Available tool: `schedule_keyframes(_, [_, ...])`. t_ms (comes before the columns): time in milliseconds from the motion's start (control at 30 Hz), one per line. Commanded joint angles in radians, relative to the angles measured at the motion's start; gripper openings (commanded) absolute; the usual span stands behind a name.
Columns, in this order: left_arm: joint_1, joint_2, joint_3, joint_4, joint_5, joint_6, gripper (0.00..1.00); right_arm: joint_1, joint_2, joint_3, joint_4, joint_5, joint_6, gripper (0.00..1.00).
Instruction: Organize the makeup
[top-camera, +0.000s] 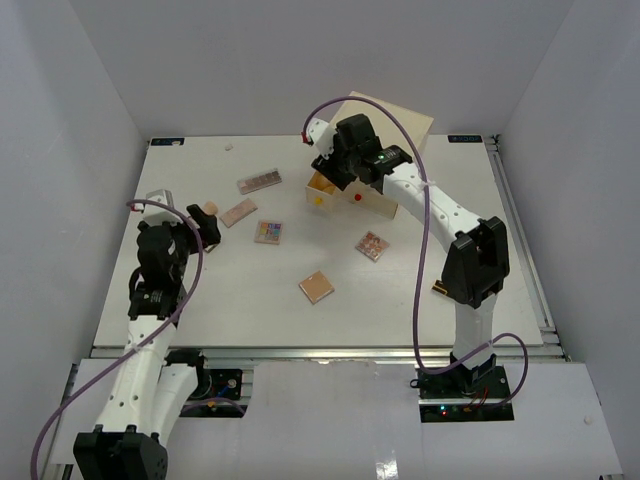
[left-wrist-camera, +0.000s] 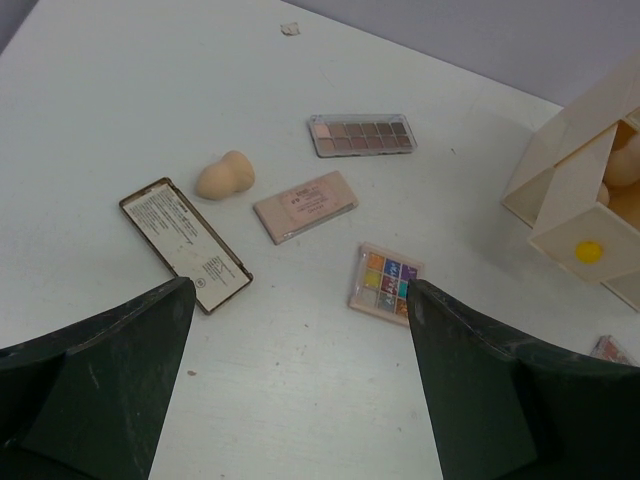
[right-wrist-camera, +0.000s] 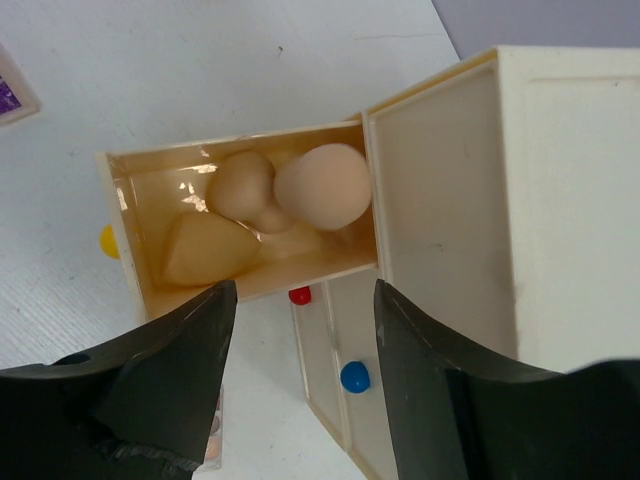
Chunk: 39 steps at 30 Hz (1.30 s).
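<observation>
While the right claw (right-wrist-camera: 303, 320) is hanging straight above the pulled-out drawer (right-wrist-camera: 130, 235) of the chest (right-wrist-camera: 560, 200), its fingers are standing partly apart and gripping nothing. Directly beneath it, several tan sponges (right-wrist-camera: 322, 185) are lying crowded together in that drawer. The roundest one is pressing against the wall on the chest side.

The trouble I am expecting is at the drawer. The sponges are looking piled rather than settled, so one riding high risks snagging on the chest frame as the drawer is being pushed in. A finger coming down off-line risks clipping the drawer rim and shoving the whole chest.

The left claw (left-wrist-camera: 300, 300) is hovering wide open and empty over the table (left-wrist-camera: 120, 90). Ahead of it and to the left, a loose sponge (left-wrist-camera: 224, 176) is waiting. A pink compact (left-wrist-camera: 305, 206) is lying straight ahead, and a colourful palette (left-wrist-camera: 386, 281) is sitting just beside its right finger. The sponge is likely to squirt out of an off-centre pinch, and the flat pieces are lying flush, so the fingers may only be sliding them along.
</observation>
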Motion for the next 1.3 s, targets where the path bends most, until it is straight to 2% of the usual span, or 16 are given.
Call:
schedule_keyframes(0, [0.004, 0.044, 0.007, 0.02, 0.108, 0.002, 0.98, -0.003, -0.061, -0.004, 0.043, -0.044, 0.025, 0.65])
schedule_keyframes(133, [0.004, 0.091, 0.014, 0.03, 0.145, -0.009, 0.98, -0.02, -0.122, -0.019, 0.041, -0.139, 0.07, 0.66])
schedule_keyframes(233, [0.004, 0.157, 0.025, 0.035, 0.165, -0.029, 0.98, -0.063, -0.187, -0.037, 0.003, -0.355, 0.11, 0.67])
schedule_keyframes(367, [0.008, 0.307, 0.11, 0.002, 0.217, -0.07, 0.98, -0.177, -0.307, -0.179, -0.014, -0.957, 0.139, 0.69])
schedule_keyframes(500, [0.087, 0.52, 0.232, -0.029, 0.364, -0.122, 0.96, -0.246, -0.405, -0.371, -0.027, -1.356, 0.079, 0.71])
schedule_keyframes(567, [0.119, 0.617, 0.276, -0.033, 0.445, -0.151, 0.95, -0.249, -0.455, -0.422, -0.064, -1.368, -0.002, 0.73])
schedule_keyframes(633, [0.133, 0.676, 0.353, -0.038, 0.47, -0.159, 0.95, -0.249, -0.505, -0.509, -0.06, -1.305, -0.036, 0.74])
schedule_keyframes(733, [0.141, 0.791, 0.446, -0.055, 0.416, -0.15, 0.95, -0.253, -0.55, -0.587, 0.005, -1.207, -0.026, 0.74])
schedule_keyframes(867, [0.149, 0.958, 0.623, -0.132, 0.36, -0.143, 0.93, -0.266, -0.562, -0.627, 0.017, -1.191, -0.018, 0.75])
schedule_keyframes(1067, [0.144, 1.139, 0.827, -0.311, 0.168, -0.075, 0.88, -0.278, -0.572, -0.641, 0.039, -1.178, 0.001, 0.75])
schedule_keyframes(1200, [0.13, 1.189, 0.861, -0.342, 0.09, 0.004, 0.8, -0.281, -0.57, -0.647, 0.051, -1.175, 0.009, 0.75])
schedule_keyframes(1267, [0.097, 1.209, 0.874, -0.353, 0.033, 0.04, 0.79, -0.281, -0.565, -0.647, 0.052, -1.174, 0.012, 0.75])
